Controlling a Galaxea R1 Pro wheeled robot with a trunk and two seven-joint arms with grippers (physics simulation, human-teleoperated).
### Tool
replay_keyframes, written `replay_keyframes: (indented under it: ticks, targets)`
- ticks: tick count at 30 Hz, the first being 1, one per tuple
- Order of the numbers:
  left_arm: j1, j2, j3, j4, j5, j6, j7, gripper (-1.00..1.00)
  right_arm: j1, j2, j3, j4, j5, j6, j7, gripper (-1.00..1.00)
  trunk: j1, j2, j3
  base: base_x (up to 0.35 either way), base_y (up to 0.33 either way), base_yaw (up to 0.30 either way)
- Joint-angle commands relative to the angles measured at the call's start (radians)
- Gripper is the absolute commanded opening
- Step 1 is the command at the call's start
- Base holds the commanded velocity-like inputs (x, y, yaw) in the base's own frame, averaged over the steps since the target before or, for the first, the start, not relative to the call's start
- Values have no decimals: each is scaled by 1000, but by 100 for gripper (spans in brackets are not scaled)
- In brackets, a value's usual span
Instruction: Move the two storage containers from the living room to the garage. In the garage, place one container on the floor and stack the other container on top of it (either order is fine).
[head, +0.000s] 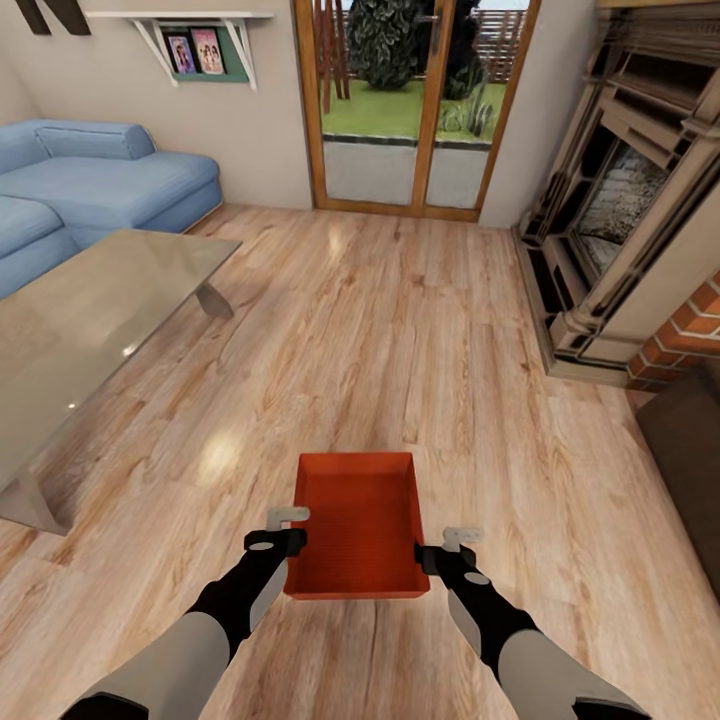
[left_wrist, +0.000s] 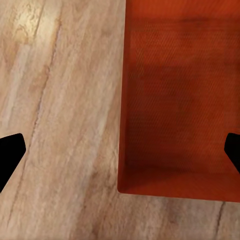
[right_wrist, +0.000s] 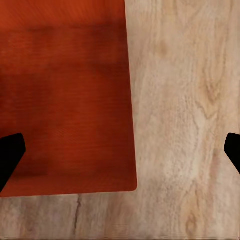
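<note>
Straddling an orange-red storage container at lower centre of the head view, the left pincer and right pincer stand spread over its side walls above the wood floor. Seemingly light and rigid, it should lift best by opposite rims.

Light plank floor, blue sofa, glass table, fireplace, glazed doors
</note>
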Motion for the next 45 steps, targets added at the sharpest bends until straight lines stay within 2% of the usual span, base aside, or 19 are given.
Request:
replay_keyframes:
  ticks: [1, 6, 18, 27, 45]
  targets:
    - [0, 1, -8, -2, 10, 5, 9, 100, -1, 1, -8, 7, 11, -4, -1, 100, 4, -8, -4, 0, 0, 0]
    - [0, 1, -7, -2, 11, 5, 9, 100, -1, 0, -9, 16, 11, -4, 0, 100, 23, -43, -19, 0, 0, 0]
    - [0, 1, -6, -4, 15, 3, 9, 100, -1, 0, -8, 17, 14, -2, 0, 100, 23, -43, -19, 8, 0, 0]
    - [0, 1, -7, -3, 15, 3, 10, 100, -1, 0, -8, 17, 14, -2, 0, 100, 23, -43, -19, 156, 0, 0]
    - [0, -3, -7, 14, 22, -4, 10, 100, -2, 0, -7, 2, 21, -6, 9, 100, 23, -43, -19, 6, 0, 0]
